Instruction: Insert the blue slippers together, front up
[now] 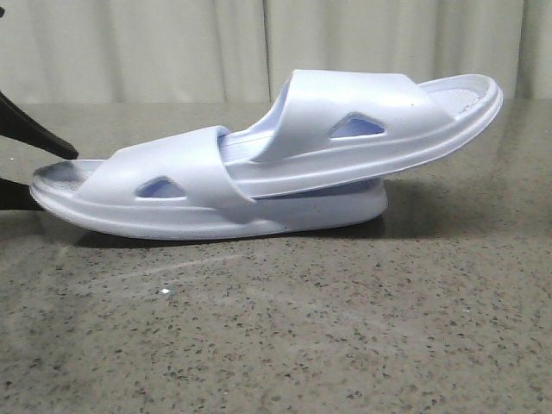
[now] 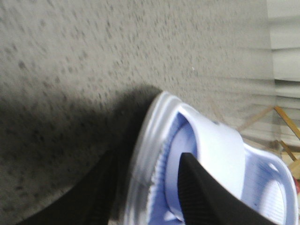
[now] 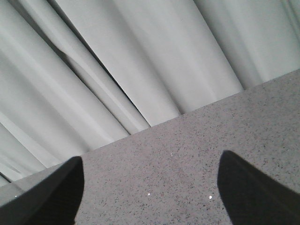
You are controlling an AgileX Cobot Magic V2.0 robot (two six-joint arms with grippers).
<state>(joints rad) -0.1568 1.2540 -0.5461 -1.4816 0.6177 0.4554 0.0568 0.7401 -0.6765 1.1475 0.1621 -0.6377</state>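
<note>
**Ana:** Speckled grey stone, polished enough to throw reflections, with pale pleated curtains (image 1: 172, 47) hanging behind it. That countertop (image 1: 285, 336) carries the pair and nothing else I can make out.

**Ben:** And the blue slippers (image 1: 259, 172)?

**Ana:** Already nested, I'd say. The lower slipper (image 1: 155, 203) lies flat on its sole in the middle of the table; the upper slipper (image 1: 379, 121) has one end pushed under the lower one's strap, its far end tilted up and overhanging to the right.

**Ben:** So finished?

**Ana:** Nearly, by my reading. The insertion looks made; what remains is letting go and perhaps seating it deeper (it sits rather shallow).

**Ben:** Grippers?

**Ana:** The left gripper (image 2: 145, 183) is at the lower slipper's end, one finger over the footbed, the other outside the sole's edge, so it straddles the rim. Whether it pinches, I cannot tell; that wrist view is blurred. The right gripper (image 3: 150, 187) hangs spread wide above bare stone, holding nothing, well apart from the pair.
</note>
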